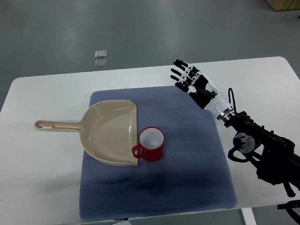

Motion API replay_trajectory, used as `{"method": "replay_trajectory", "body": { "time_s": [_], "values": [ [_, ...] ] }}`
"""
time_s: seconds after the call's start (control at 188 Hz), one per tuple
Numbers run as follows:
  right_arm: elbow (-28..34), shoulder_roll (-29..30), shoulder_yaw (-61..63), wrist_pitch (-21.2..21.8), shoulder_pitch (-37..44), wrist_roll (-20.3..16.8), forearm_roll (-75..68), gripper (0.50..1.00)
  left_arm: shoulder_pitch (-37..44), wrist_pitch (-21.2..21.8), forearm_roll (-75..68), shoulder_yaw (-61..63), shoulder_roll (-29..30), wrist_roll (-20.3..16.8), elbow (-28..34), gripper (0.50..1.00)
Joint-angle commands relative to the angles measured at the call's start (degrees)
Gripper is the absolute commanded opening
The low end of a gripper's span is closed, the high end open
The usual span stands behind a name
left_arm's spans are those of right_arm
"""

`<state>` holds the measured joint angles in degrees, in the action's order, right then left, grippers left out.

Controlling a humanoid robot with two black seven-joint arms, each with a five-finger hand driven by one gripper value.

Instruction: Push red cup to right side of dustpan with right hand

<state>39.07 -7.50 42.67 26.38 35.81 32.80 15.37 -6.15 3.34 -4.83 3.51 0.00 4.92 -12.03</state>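
Note:
A red cup point(152, 144) with a white inside stands upright on the blue mat point(187, 159); its handle points left and touches the open right edge of the beige dustpan point(108, 132). The dustpan lies flat with its handle pointing left. My right hand point(188, 78) hovers over the mat's far right corner, well up and to the right of the cup, fingers spread and holding nothing. Its arm comes in from the lower right. The left arm does not show.
The mat lies on a white table point(42, 178) whose front edge runs near the bottom of the picture. Two small clear squares point(101, 58) lie on the grey floor beyond the table's far edge.

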Motion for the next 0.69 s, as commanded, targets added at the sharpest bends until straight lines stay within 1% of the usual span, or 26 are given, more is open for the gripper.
{"method": "replay_trajectory", "body": {
  "time_s": [0.0,0.053,0.686],
  "values": [
    [-0.6,-1.5,0.7,-1.0,0.9,-4.1,-10.6,0.934,0.0,0.0,0.0,0.1,0.0,0.0,-0.1,1.000],
    [-0.6,-2.1,0.3,-0.6,1.3,-4.6,-12.8,0.934,0.0,0.0,0.0,0.1,0.0,0.1,-0.1,1.000],
    [-0.4,-1.6,0.7,0.2,1.3,-4.1,-12.7,0.934,0.0,0.0,0.0,0.0,0.0,0.1,0.0,1.000]
  ]
}}
